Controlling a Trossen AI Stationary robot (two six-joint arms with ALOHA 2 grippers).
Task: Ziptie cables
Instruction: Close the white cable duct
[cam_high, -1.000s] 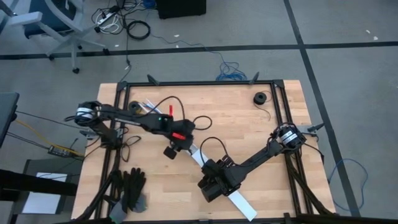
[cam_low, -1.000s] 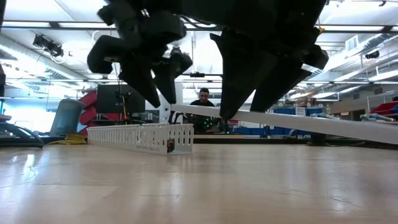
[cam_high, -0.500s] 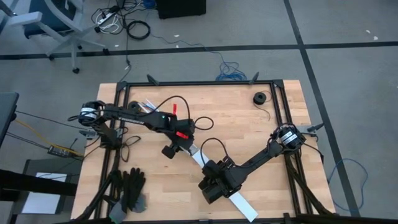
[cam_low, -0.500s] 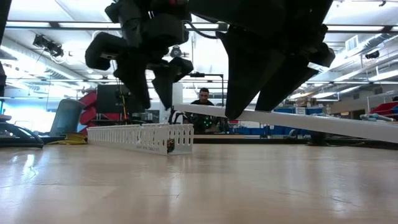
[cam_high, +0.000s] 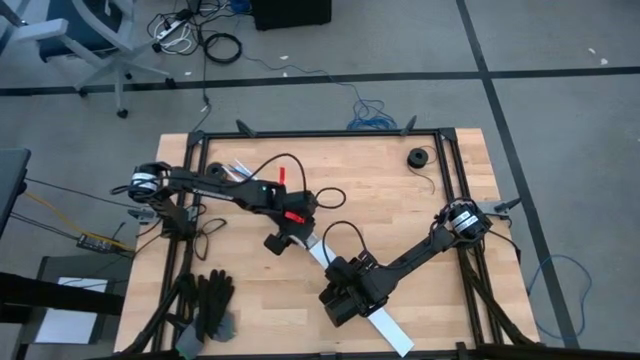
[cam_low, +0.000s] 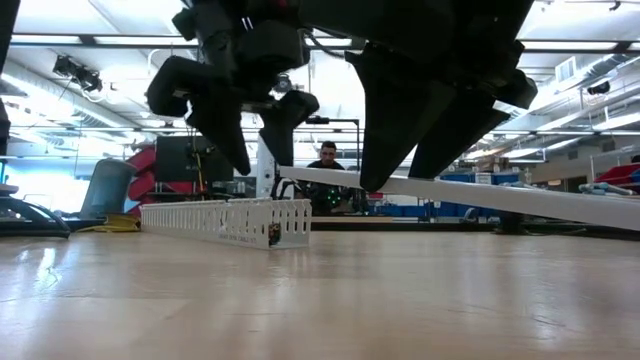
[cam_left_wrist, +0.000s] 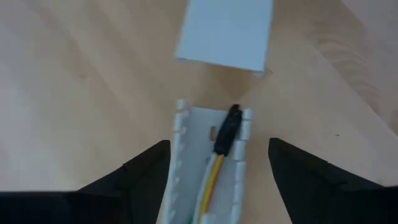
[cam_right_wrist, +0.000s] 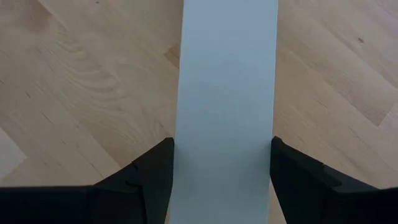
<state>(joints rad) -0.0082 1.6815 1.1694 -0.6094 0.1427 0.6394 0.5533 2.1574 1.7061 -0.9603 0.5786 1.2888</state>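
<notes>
The cables, yellow and pale wires ending in a small dark plug, lie inside the white slotted channel, which rests on the table. My left gripper hovers over the channel's end, open, one finger on each side and clear of it. My right gripper is shut on a flat white cover strip. The strip's far end lies just beyond the channel's end. In the high view, my left arm hides the cables. My right gripper pinches the cover strip by its two long edges between its two fingers, which lie across the strip and slant down from above. In the low view the strip slants above the table, its far end higher than the channel.
A pair of black gloves lies at the table's near left. A dark roll sits at the far right. Black arm cords loop over the middle. A person sits in the room behind.
My left gripper has opened wider over the channel's end, staying in place. The right gripper and the strip have kept still.
</notes>
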